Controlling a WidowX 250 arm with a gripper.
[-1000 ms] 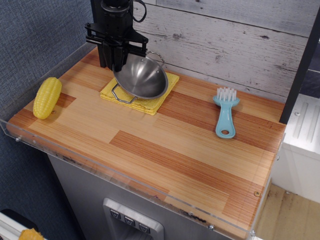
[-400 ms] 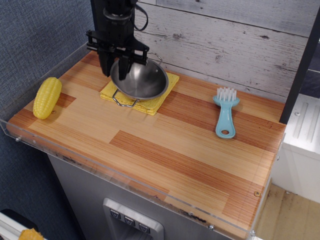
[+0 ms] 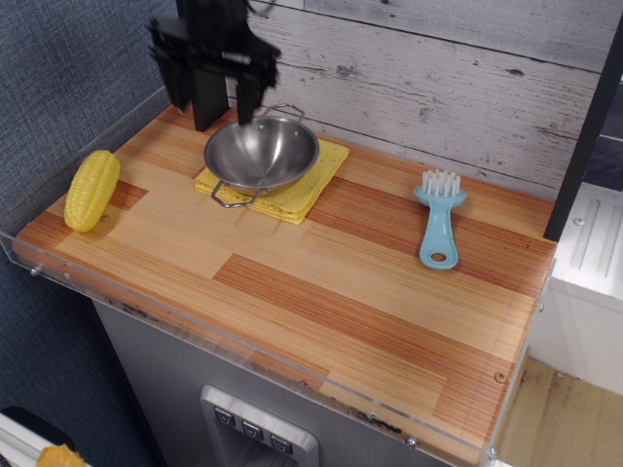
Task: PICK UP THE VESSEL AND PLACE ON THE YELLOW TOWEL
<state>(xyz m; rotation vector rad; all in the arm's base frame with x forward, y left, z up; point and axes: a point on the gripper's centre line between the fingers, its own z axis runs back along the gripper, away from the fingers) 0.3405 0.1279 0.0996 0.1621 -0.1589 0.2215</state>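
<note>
Observation.image shows me the vessel (image 3: 261, 153) sitting level on the yellow towel (image 3: 304, 187), so I judge placement done. My gripper (image 3: 209, 89), at its eleven o'clock, hangs spread and empty, clear of the rim.

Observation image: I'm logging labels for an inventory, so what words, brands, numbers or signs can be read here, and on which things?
None: no readable text appears anywhere.
Steel pan, yellow towel, corn cob, blue brush, wooden counter: all unmarked.
Black claw: no legible marking.
Buttons below the counter: any symbols are too small to read.
</note>
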